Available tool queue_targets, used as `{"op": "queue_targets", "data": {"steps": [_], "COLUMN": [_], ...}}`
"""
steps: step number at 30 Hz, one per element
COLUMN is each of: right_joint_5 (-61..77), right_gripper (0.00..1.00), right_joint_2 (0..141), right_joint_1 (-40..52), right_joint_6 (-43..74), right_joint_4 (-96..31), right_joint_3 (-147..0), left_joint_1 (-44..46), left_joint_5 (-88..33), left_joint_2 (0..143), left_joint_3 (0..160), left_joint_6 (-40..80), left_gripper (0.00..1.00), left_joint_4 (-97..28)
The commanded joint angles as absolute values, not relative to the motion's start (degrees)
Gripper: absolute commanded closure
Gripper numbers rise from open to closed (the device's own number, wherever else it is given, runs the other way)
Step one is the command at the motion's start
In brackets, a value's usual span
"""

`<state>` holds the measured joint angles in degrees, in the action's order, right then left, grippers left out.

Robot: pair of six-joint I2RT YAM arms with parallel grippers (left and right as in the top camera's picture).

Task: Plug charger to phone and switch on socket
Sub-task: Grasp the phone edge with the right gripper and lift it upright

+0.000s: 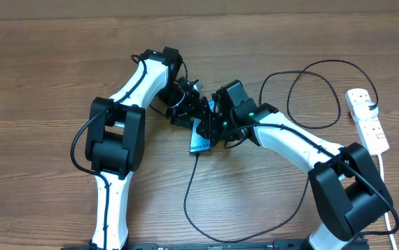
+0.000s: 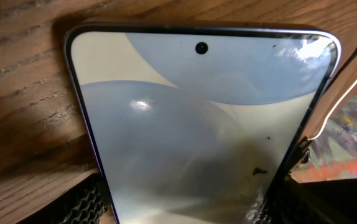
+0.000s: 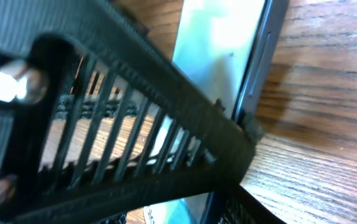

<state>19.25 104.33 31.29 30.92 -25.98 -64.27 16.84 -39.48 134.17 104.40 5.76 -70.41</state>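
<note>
The phone (image 1: 200, 137) is at the centre of the table (image 1: 39, 62), apparently tilted. It lies between the pads (image 2: 86, 202) of the left gripper (image 1: 191, 111), which is opening to let it go. The right gripper (image 1: 222, 126) is set close against the phone's edge, with one ribbed finger (image 3: 166, 118) crossing its own view; whether its jaws are closed on anything cannot be told. The charger (image 1: 188, 194) is seen reaching the phone's lower end (whether the tip is seated is hidden) and looping away toward the socket (image 1: 368, 119). That lies well apart at the right, untouched — its switch is judged still to be pressed.
</note>
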Motion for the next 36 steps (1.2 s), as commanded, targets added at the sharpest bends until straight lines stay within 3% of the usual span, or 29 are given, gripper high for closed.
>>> {"op": "queue_targets", "data": {"steps": [1, 7, 16, 19, 36], "right_joint_5": [17.6, 17.6, 20.3, 20.6, 26.6], "right_gripper": [0.54, 0.56, 0.89, 0.96, 0.96], "right_joint_2": [104.8, 106.1, 106.4, 106.4, 103.1], "right_joint_1": [31.4, 31.5, 31.5, 31.5, 28.1], "right_joint_6": [31.8, 33.3, 33.3, 34.8, 31.9], "right_joint_4": [-24.9, -24.5, -23.6, -23.7, -26.2], "right_joint_3": [-63.7, -63.7, -63.7, -63.7, -63.7], "left_joint_1": [16.9, 16.9, 16.9, 16.9, 14.5], "left_joint_5": [-43.7, -46.2, -46.2, -46.2, -46.1], "left_joint_2": [134.5, 134.5, 134.5, 134.5, 134.5], "left_joint_3": [104.9, 104.9, 104.9, 104.9, 104.9], "left_joint_6": [4.6, 3.8, 3.8, 3.8, 2.7], "left_gripper": [0.32, 0.31, 0.31, 0.26, 0.10], "left_joint_4": [-70.7, -70.8, -71.5, -71.5, -73.1]}}
